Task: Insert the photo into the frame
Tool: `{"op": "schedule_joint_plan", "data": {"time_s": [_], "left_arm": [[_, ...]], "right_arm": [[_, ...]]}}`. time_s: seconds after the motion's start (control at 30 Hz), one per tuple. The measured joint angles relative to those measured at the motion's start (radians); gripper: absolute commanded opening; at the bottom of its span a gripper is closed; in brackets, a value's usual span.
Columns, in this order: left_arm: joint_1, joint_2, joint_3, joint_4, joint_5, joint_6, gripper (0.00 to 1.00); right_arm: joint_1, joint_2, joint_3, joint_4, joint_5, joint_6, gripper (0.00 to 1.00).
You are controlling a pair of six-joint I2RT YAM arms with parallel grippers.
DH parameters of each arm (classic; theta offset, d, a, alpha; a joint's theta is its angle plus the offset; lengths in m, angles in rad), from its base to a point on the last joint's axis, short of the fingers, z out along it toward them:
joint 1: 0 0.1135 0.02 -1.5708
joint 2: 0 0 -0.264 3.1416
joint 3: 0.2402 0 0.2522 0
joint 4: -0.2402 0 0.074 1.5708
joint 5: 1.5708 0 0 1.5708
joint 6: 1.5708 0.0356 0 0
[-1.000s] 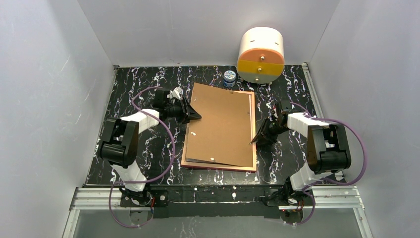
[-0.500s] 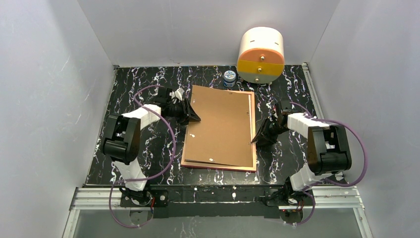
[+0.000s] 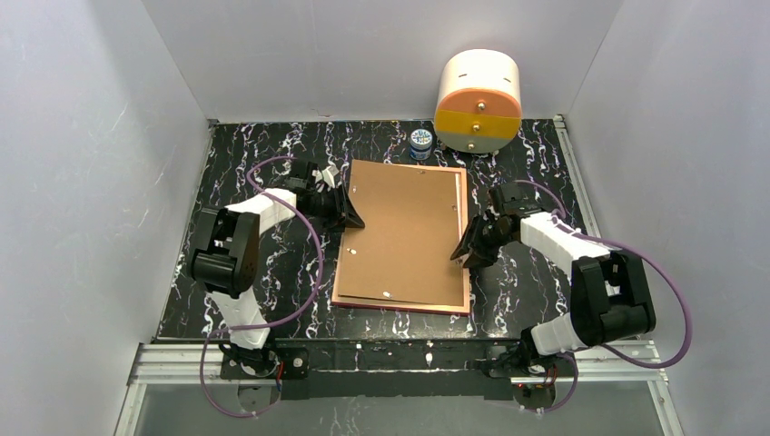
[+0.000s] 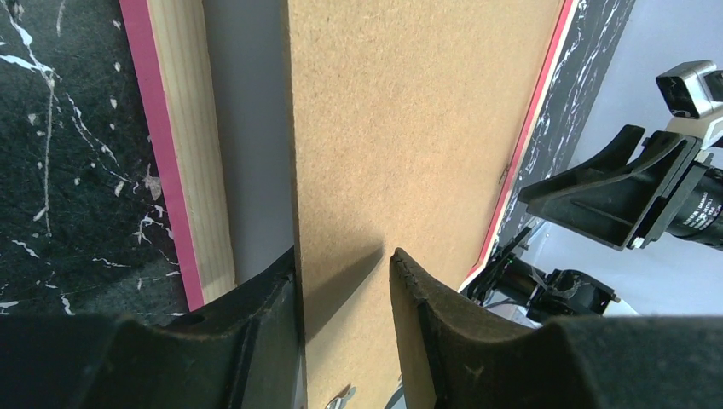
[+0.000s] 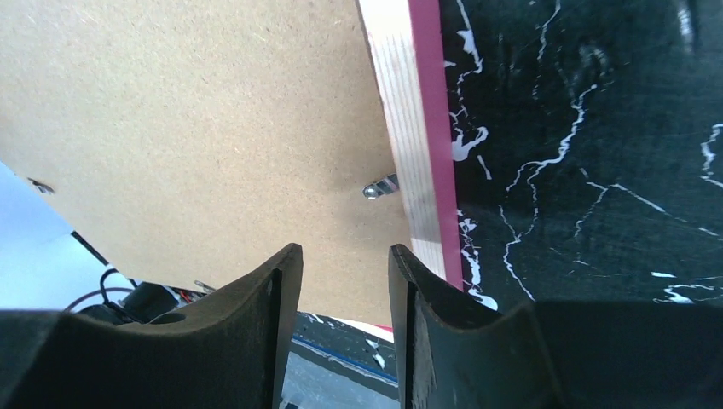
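The backing board (image 4: 409, 128) is looking like matt brown fibreboard. The frame (image 4: 192, 170) is showing bare pale wood with a pink painted edge, plus a shiny metal clip (image 5: 381, 187). The bench (image 5: 597, 128) is looking like black marble-effect laminate, and the right end effector (image 5: 345, 256) is showing grainy matt black plastic.

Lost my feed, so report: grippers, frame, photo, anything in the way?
Left gripper and right gripper open, at opposite edges of the board. Frame face down, board lying on it. Photo not plainly visible. Nothing else in the way.
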Motion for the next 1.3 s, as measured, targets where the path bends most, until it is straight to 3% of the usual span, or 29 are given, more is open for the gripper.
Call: {"op": "schedule_joint_plan", "data": {"time_s": [0.6, 1.3], "left_arm": [[0.000, 0.000, 0.007, -0.023, -0.007, 0.023, 0.36], [0.000, 0.014, 0.008, -0.026, -0.011, 0.033, 0.35]], "right_arm": [[0.148, 0.086, 0.042, 0.046, 0.191, 0.033, 0.52], [0.243, 0.059, 0.043, 0.213, 0.264, -0.163, 0.59]]}}
